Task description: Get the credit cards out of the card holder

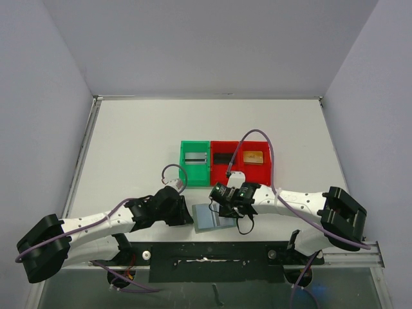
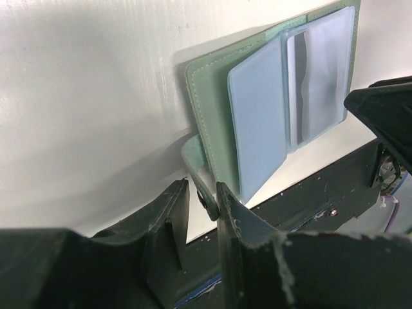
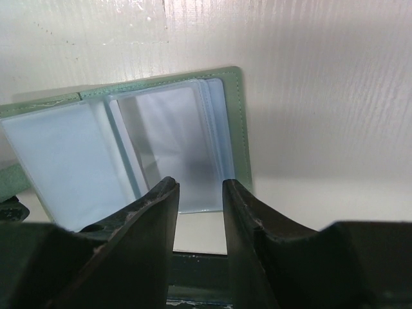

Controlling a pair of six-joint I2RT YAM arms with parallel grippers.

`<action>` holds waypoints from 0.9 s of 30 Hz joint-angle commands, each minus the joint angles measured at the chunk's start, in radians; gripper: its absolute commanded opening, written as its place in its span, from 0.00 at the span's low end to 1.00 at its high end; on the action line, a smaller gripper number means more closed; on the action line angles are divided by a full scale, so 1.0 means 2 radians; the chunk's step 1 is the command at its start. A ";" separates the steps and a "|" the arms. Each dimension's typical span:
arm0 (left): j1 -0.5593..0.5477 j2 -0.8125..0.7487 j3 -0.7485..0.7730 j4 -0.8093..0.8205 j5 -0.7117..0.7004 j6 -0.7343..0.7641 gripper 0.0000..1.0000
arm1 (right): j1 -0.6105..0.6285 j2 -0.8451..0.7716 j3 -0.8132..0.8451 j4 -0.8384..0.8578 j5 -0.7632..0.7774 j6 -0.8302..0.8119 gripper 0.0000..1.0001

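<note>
Now low, converging: left jaws seemingly pinch card holder (image 2: 207, 116); right jaws narrowly parted.

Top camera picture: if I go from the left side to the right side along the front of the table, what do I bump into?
left arm's black elbow → left gripper → card holder → right gripper → right arm's black elbow
</note>
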 commanded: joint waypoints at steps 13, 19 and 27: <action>-0.002 0.015 0.017 0.011 -0.009 0.019 0.09 | -0.002 0.060 0.025 0.017 0.002 -0.020 0.11; -0.002 0.023 0.014 0.019 -0.004 0.020 0.04 | 0.015 0.074 0.076 -0.026 0.021 -0.025 0.02; -0.002 0.022 0.011 0.026 -0.006 0.015 0.03 | 0.050 0.104 0.158 -0.102 0.064 -0.013 0.01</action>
